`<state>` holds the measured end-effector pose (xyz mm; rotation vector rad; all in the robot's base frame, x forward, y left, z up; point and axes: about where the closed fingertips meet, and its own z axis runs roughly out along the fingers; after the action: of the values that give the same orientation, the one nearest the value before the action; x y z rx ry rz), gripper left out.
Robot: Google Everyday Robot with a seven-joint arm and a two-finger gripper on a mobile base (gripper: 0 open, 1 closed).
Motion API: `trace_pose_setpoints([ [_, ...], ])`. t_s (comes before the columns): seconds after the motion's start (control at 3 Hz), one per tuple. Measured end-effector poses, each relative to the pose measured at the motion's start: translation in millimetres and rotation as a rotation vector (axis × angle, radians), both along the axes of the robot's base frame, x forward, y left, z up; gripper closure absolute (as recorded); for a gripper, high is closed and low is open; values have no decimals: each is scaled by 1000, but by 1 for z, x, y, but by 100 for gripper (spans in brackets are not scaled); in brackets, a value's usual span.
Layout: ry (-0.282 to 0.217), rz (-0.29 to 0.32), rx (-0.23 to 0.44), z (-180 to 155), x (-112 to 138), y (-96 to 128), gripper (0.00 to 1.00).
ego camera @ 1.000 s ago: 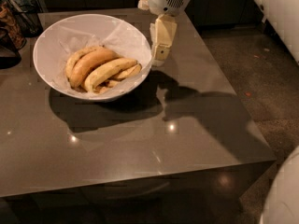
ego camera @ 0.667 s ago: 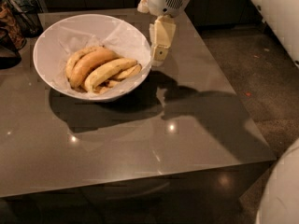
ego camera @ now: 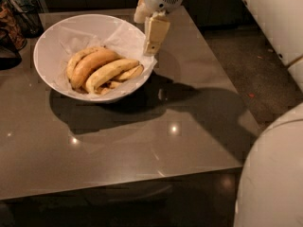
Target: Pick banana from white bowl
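The white bowl (ego camera: 52, 41), lined with crinkled white paper, stands on the left part of a dark table. Several bananas lie in it. The long pale-yellow banana (ego camera: 111, 71) lies nearest the front, curving from lower left to upper right. A fatter orange-tan banana (ego camera: 92, 64) lies behind it, and a short spotted one (ego camera: 130, 74) lies at its right end. My gripper (ego camera: 150, 44) hangs just above the bowl's right rim, up and to the right of the pale banana. It is open, empty and touches nothing.
The table (ego camera: 142, 145) has its front edge near the bottom and its right edge by the floor. Dark clutter (ego camera: 12, 27) sits at the back left. The robot's white body (ego camera: 274, 174) fills the lower right, and a white surface (ego camera: 270, 22) is at the upper right.
My gripper has shifted a little to the left, from beside the bowl to over its right rim. The bowl and bananas have not moved.
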<state>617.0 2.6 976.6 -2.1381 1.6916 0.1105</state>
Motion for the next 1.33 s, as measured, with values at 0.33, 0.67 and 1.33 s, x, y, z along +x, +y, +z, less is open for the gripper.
trace_pose_setpoints([
  [0.33, -3, 32, -8, 0, 6, 12, 32],
  [0.67, 6, 56, -26, -8, 8, 22, 30],
  [1.33, 40, 61, -100, -38, 5, 30, 34],
])
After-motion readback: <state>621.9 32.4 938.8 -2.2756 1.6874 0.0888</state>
